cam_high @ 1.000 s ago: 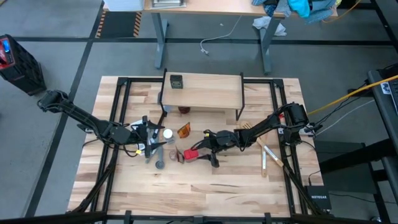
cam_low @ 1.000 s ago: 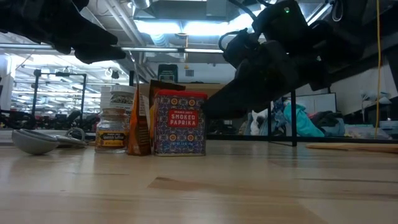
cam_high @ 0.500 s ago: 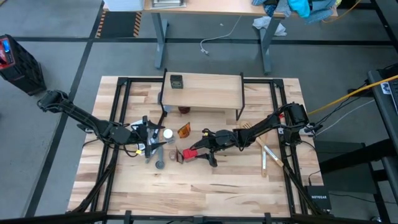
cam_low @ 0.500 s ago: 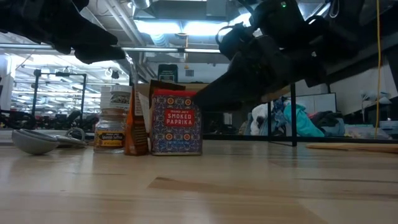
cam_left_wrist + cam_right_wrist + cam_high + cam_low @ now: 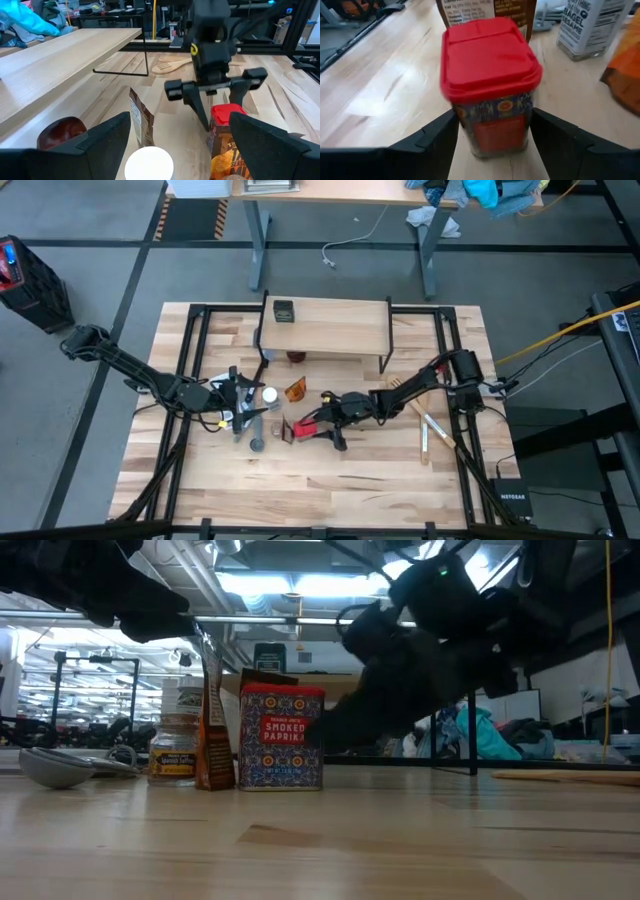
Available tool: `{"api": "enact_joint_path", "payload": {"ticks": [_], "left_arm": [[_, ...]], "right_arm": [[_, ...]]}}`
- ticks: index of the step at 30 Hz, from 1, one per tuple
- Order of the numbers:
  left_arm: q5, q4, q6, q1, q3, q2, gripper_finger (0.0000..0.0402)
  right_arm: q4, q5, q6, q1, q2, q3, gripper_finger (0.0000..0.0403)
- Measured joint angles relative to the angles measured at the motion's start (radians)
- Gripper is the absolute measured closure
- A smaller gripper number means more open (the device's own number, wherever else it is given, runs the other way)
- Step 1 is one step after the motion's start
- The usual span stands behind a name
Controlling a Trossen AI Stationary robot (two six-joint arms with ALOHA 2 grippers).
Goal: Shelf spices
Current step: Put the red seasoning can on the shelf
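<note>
— Where's the red-lidded, patterned paprika tin (image 5: 490, 85) sitting?

— Near the tabletop's (image 5: 330, 490) middle, in front of the small light-wood shelf on black legs (image 5: 330, 325). The right gripper (image 5: 314, 426) is straddling it, fingers spread, not yet pinching.

— And the left gripper (image 5: 243, 403)?

— Hovering spread over the white-capped jar (image 5: 269, 394), beside the orange packet (image 5: 295, 389).

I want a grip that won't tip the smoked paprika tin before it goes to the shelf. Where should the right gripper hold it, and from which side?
Grip the smoked paprika tin on its two flat side walls just under the red lid, coming in level from the right arm's side. It stands upright, and the right gripper already has a finger either side. The orange packet and a jar crowd its other side.
</note>
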Motion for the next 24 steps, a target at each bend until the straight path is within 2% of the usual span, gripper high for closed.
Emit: {"api": "enact_joint_path", "payload": {"ticks": [6, 10, 13, 16, 24], "left_arm": [[0.0, 0.0, 0.0, 0.0, 0.0, 0.0, 0.007], [0.0, 0.0, 0.0, 0.0, 0.0, 0.0, 0.007], [0.0, -0.001, 0.0, 0.0, 0.0, 0.0, 0.007], [0.0, -0.002, -0.001, 0.0, 0.0, 0.0, 0.007], [0.0, -0.005, -0.022, 0.0, 0.0, 0.0, 0.007]], "right_arm": [[0.011, -0.069, -0.009, 0.0, 0.064, 0.079, 0.0155], [0.007, -0.078, -0.036, 0.0, 0.068, 0.092, 0.0158], [0.004, -0.078, -0.038, 0.0, 0.068, 0.092, 0.0182], [0.006, -0.078, -0.039, 0.0, 0.068, 0.092, 0.0225], [0.008, -0.079, -0.039, 0.0, 0.035, 0.092, 0.0228]]}}
